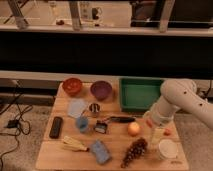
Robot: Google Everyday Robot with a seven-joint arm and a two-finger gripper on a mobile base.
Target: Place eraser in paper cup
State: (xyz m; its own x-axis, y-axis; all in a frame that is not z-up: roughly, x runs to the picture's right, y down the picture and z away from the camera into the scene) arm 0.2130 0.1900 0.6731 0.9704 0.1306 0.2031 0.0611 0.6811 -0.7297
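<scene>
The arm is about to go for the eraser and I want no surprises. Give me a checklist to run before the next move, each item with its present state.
1. The eraser is free to pick: ok. It lies flat near the left edge of the table, with nothing on it.
2. The paper cup is upright, mouth up: ok. It stands at the front right corner.
3. The gripper is free: ok. It is open and holds nothing.
4. The gripper is over the eraser: not ok. It hangs over the table's right side, close to the paper cup, far from the eraser.
5. The way across is clear: cannot tell. The round fruit and the blue cup stand between, and the gripper's height above them does not show.
</scene>
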